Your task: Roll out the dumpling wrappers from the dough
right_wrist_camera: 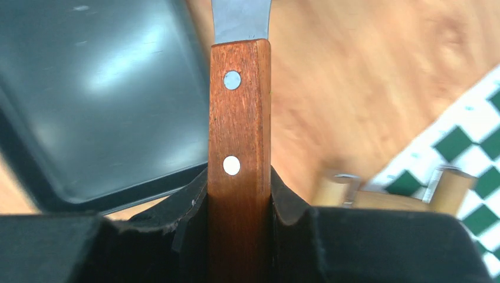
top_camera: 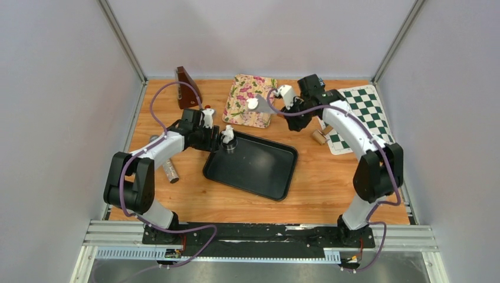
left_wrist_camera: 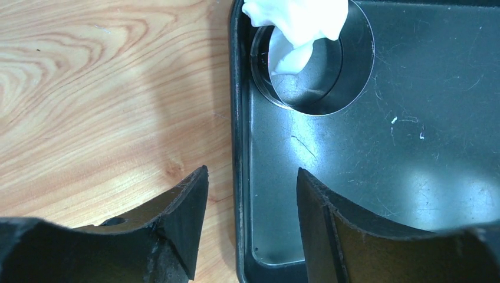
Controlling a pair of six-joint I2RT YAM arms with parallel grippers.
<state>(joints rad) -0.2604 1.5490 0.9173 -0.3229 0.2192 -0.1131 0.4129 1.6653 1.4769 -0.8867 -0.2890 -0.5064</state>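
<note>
On the back-left corner of the black tray [top_camera: 259, 171] stands a clear ring cutter [top_camera: 229, 146] with a lump of white dough [top_camera: 227, 134] draped over it. The left wrist view shows the cutter [left_wrist_camera: 348, 71] and dough [left_wrist_camera: 295, 23] just ahead of my open left gripper [left_wrist_camera: 252, 172], which straddles the tray's rim [left_wrist_camera: 237, 147] and holds nothing. My right gripper [right_wrist_camera: 239, 177] is shut on the wooden handle [right_wrist_camera: 239, 118] of a steel-bladed scraper [top_camera: 266, 107]. A small round white dumpling wrapper [top_camera: 252, 104] rests on the blade's tip, over the floral cloth [top_camera: 244, 88].
A green-and-white checkered board [top_camera: 362, 112] lies at the back right, with a wooden rolling pin [top_camera: 321, 135] at its near-left edge. A brown wedge-shaped object [top_camera: 187, 87] stands at the back left. A grey cylinder [top_camera: 170, 171] lies beside the left arm.
</note>
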